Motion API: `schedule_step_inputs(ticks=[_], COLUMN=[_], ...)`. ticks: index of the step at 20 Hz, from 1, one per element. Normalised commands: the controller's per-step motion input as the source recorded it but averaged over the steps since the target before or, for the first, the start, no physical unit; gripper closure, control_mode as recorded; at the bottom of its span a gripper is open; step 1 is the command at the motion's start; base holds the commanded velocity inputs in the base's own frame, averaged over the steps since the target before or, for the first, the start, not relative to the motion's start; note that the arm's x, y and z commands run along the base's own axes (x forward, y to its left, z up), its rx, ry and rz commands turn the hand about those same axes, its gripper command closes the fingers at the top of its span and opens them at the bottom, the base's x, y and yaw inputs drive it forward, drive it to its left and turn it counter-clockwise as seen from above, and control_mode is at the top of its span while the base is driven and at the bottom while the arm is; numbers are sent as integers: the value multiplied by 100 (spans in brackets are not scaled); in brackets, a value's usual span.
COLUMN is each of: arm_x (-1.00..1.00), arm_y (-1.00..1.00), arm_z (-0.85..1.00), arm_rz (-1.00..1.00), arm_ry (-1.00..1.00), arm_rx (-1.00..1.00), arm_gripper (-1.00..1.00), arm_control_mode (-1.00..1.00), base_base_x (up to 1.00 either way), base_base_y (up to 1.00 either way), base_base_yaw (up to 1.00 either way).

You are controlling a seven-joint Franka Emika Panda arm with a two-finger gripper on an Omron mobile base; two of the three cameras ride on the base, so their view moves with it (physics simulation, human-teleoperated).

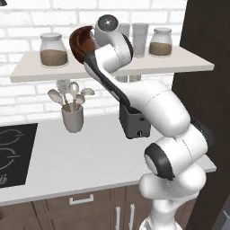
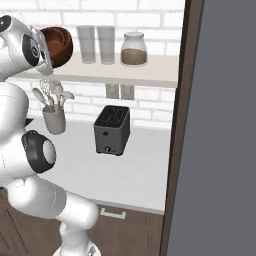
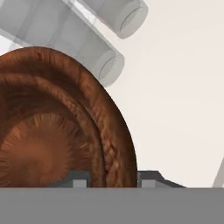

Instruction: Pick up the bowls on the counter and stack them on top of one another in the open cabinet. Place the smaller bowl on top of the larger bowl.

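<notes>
The arm is reaching way up to the open cabinet [image 1: 179,66], the off-white shelf board against the white brick wall. The gripper [image 3: 113,180] has the rim of a brown bowl [image 3: 52,131] pinched between its two fingertips [image 3: 148,180], one tip inside the rim and one outside, so the jaws are closed down to about the rim's thickness. In the hand view the bowl looks like it has a second ring nested inside, so it may be the smaller bowl sitting in the larger one, but I honestly can't tell for sure from these angles.

From the left base view the bowl [image 1: 81,42] is tipped on its side, opening facing right, up at the shelf's level, between the left jar [image 1: 53,49] and the two clear glasses [image 1: 140,39]. I can't tell whether it touches the shelf. The right base view shows the bowl [image 2: 57,46] just left of those glasses, with another jar [image 2: 133,49] farther right.

Down on the counter [image 1: 81,161] there's a utensil cup [image 1: 72,117] with spoons and a dark toaster [image 2: 112,130] near the wall. A stovetop [image 1: 11,152] sits at the left end.
</notes>
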Motion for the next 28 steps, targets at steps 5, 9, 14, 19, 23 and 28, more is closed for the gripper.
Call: schedule_step_inputs(ticks=[5, 9, 14, 19, 23, 28], arm_x=[72, 4, -95, -100, -100, -100], arm_y=[47, 1, -46, -91, -100, -96], arm_z=[-1, 0, -8, -65, -100, -100], arm_rz=[-3, -3, -2, -4, 0, 0], arm_ry=[0, 0, -8, -20, -2, 0], arm_rx=[0, 0, 9, 14, 2, 0], arm_gripper=[-100, -100, -100, -100, -100, -100], arm_control_mode=[-100, -100, -100, -100, -100, -100], base_base_x=[0, 0, 0, 0, 0, 0], base_base_y=[0, 0, 0, 0, 0, 0], base_base_yaw=[0, 0, 0, 0, 0, 0])
